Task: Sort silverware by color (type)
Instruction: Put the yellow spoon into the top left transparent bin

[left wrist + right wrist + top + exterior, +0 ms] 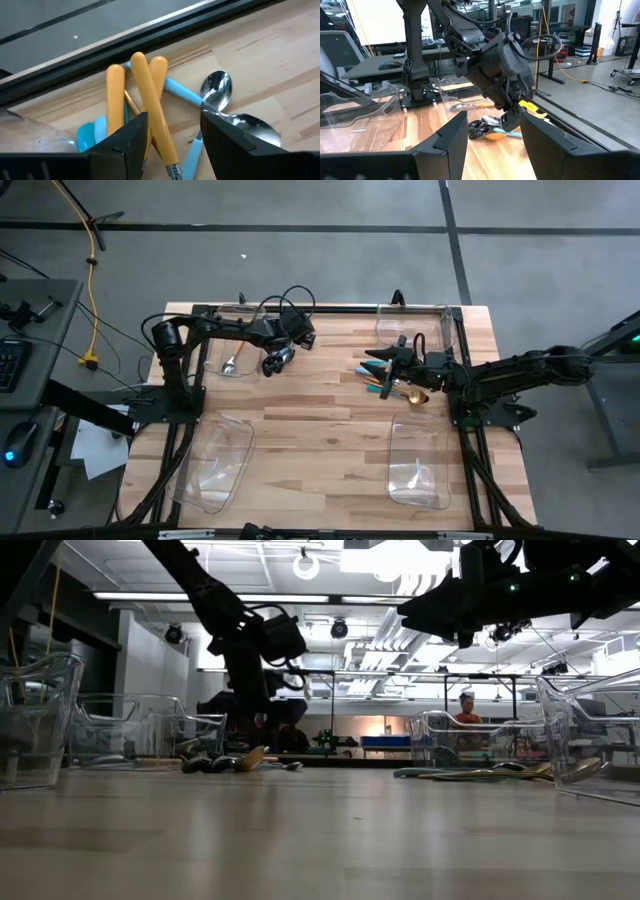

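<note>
Beside far-left clear bin (232,358), left pincer (277,361) spread over orange-handled silverware (150,105); right pincer (382,364) spread above mixed pile (400,388)

Between the left gripper's matt black fingers (131,140) lie smooth, glossy orange plastic handles (150,107); mirror-polished metal spoon bowls (217,89) lie beyond the right-hand finger. Under them, the table (260,55) is pale, grained wood; the bins (415,460) are clear, shiny plastic.

You have a wooden table (320,420) carrying four clear bins (212,462), one near each corner. Directly on the boards lie two heaps of cutlery: one pile (278,360) toward the back left, another pile (395,385) toward the back right.
</note>
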Tool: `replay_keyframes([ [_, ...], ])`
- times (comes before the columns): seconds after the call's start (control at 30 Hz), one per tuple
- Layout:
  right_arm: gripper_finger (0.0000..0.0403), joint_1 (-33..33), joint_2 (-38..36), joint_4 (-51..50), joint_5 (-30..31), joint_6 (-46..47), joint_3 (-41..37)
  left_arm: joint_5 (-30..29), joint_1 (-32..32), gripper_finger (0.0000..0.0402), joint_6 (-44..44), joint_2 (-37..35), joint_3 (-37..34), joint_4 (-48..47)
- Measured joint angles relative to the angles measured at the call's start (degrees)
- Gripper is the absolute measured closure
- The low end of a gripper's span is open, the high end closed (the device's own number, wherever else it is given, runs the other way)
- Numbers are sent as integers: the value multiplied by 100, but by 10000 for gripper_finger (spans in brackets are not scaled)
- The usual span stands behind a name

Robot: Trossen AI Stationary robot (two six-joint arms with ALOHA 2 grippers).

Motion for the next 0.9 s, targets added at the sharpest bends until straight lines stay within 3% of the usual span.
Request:
replay_keyframes([
  [0.4, 235, 0, 0, 15, -7, 0, 0, -218, 44, 229, -11, 363, 15, 17],
  [0.9, 235, 0, 0, 15, -15, 0, 0, -4, 48, 229, -165, 376, -3, 16],
])
